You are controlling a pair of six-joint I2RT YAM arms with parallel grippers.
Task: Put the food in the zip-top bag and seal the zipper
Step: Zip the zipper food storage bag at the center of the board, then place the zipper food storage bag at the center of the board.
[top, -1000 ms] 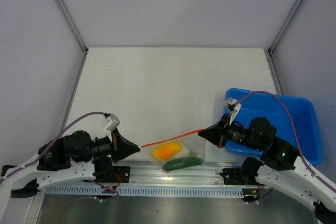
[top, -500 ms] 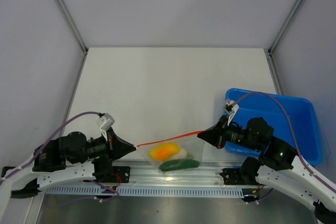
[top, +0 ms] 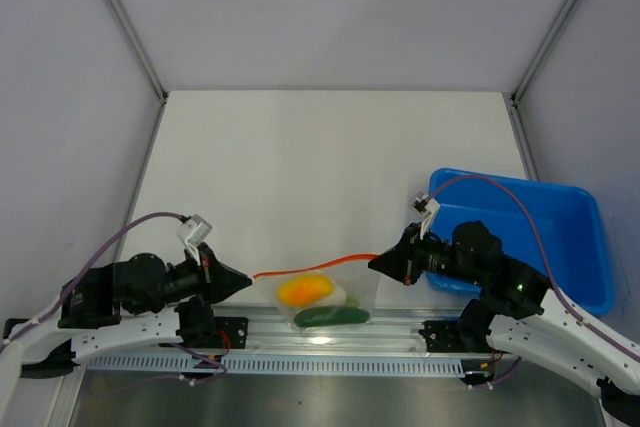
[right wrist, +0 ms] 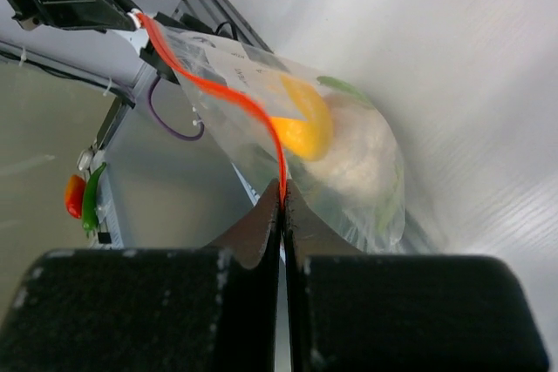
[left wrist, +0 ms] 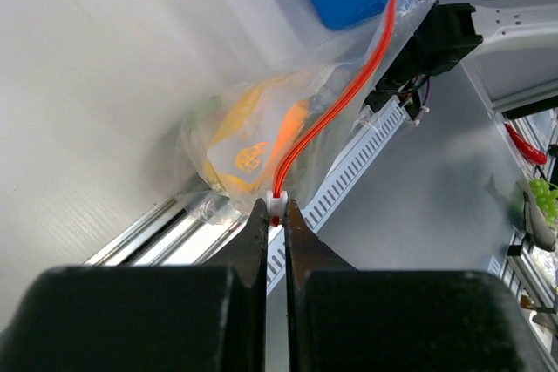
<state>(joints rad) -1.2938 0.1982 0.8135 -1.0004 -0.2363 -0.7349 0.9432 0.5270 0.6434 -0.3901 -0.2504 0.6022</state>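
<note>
The clear zip-top bag hangs between my two grippers over the table's near edge. Inside it lie the food: a yellow-orange fruit, a pale leafy lump and a dark green cucumber. The orange-red zipper runs in a gentle curve across its mouth. My left gripper is shut on the white slider at the zipper's left end. My right gripper is shut on the zipper's right end. In the right wrist view the fruit and lump show through the plastic.
A blue tray stands at the right, behind my right arm. An aluminium rail and slotted cable duct run along the near edge below the bag. Small toy peppers lie off the table.
Both grippers have shifted left with the bag held between them. The left one has drawn back further, and the bag now hangs a little lower and further left.
</note>
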